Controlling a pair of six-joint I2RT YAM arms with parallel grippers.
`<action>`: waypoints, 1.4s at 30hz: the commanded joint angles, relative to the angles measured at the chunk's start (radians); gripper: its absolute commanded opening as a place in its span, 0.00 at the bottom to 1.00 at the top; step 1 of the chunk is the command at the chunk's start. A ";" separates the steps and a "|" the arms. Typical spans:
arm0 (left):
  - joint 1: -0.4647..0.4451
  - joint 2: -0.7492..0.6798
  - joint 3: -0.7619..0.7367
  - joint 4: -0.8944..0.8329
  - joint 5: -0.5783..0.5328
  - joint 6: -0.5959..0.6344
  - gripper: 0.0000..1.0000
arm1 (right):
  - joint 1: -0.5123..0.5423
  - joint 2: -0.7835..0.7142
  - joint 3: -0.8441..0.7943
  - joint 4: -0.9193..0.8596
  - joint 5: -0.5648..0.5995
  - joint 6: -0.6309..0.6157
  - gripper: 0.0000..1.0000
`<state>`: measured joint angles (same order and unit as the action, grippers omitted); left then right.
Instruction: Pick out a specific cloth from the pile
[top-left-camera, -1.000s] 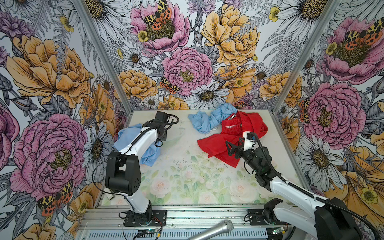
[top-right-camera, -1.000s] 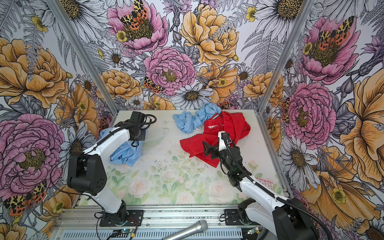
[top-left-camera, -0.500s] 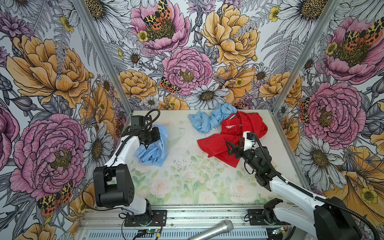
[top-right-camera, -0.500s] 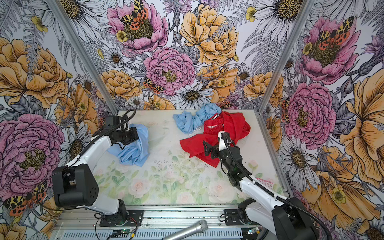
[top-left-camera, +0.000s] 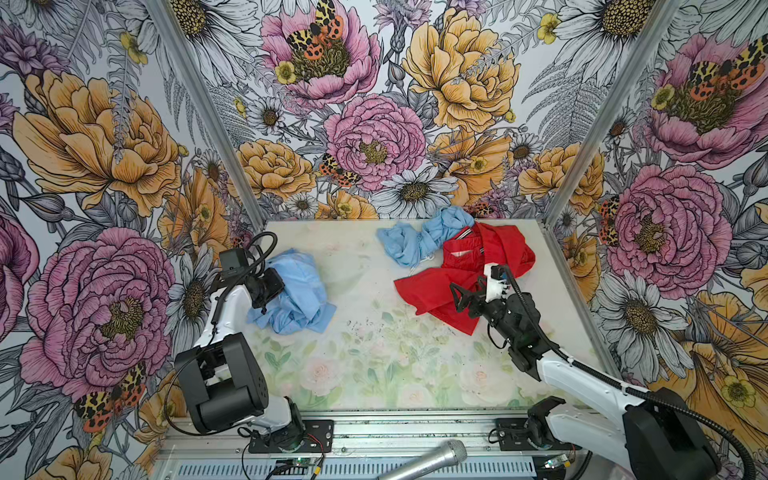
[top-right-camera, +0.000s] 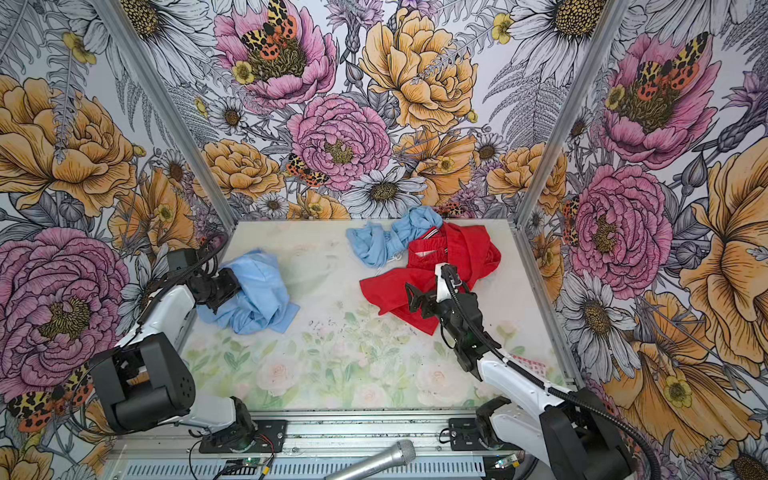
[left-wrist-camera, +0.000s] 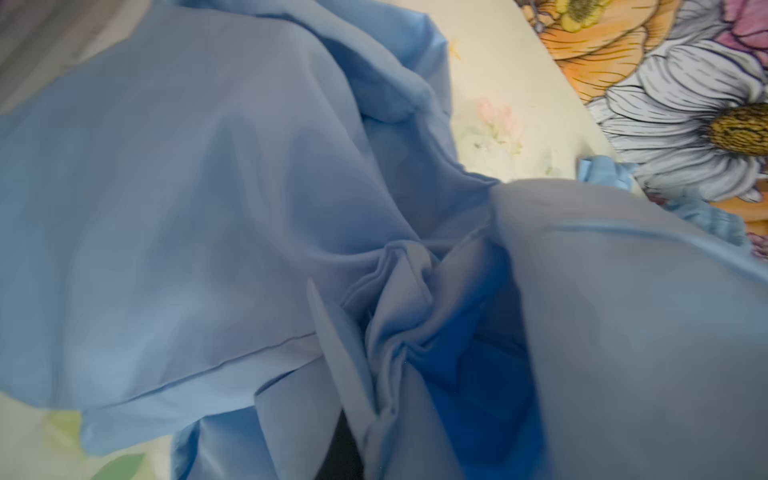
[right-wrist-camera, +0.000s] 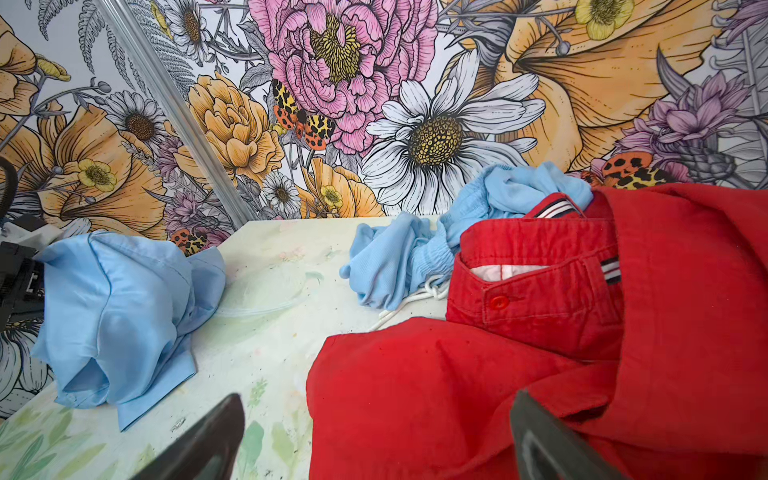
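Since a second ago the left arm has swung back toward its own side wall and dragged the cloth (top-left-camera: 299, 291) out from under its forearm into a heap on the left rear part of the table (top-left-camera: 374, 374); the right arm has not shifted.

Both top views show three fabrics on the pale floral table (top-right-camera: 332, 365). The cloth (top-right-camera: 257, 295), a smooth light-blue shirt, is bunched up and lies well apart from the other two. The red garment (top-left-camera: 432, 291) sprawls over the right rear part. In the right wrist view the cloth (right-wrist-camera: 116, 311) drapes down from the left arm's end to the tabletop, where a hemmed corner rests. (The left wrist view is almost wholly the cloth (left-wrist-camera: 208, 208), its folds gathered into tight pleats at one spot.) A smaller gauzy cloth (top-left-camera: 415, 245), also light blue, lies at the back, touching the red garment (right-wrist-camera: 457, 395) and partly tucked against its waistband.

The left gripper (top-left-camera: 277, 286) is clamped on the cloth, its tips buried in the folds. The right gripper (top-left-camera: 457, 298) hangs over the near edge of the red garment with its fingers (right-wrist-camera: 208, 440) spread wide and nothing between them; whether it touches the fabric I cannot tell.

A microphone (top-left-camera: 428, 457) lies on the front rail. White strings (right-wrist-camera: 415, 299) trail from the gauzy cloth, and a red button (right-wrist-camera: 498, 302) closes the waistband.
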<state>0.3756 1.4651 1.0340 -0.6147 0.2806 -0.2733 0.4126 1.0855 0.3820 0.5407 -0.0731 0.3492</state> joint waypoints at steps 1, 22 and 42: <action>-0.003 0.046 -0.019 -0.010 -0.249 0.058 0.00 | -0.006 0.014 0.029 0.021 0.000 -0.007 1.00; -0.164 -0.439 -0.066 -0.024 -0.515 0.109 0.84 | -0.005 0.021 0.031 0.019 -0.007 -0.005 1.00; -0.835 0.285 0.307 -0.146 -0.774 0.437 0.93 | -0.006 0.024 0.036 0.015 -0.006 -0.012 1.00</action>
<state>-0.3977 1.7046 1.2877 -0.7528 -0.4347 0.1055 0.4126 1.1084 0.3824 0.5423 -0.0761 0.3489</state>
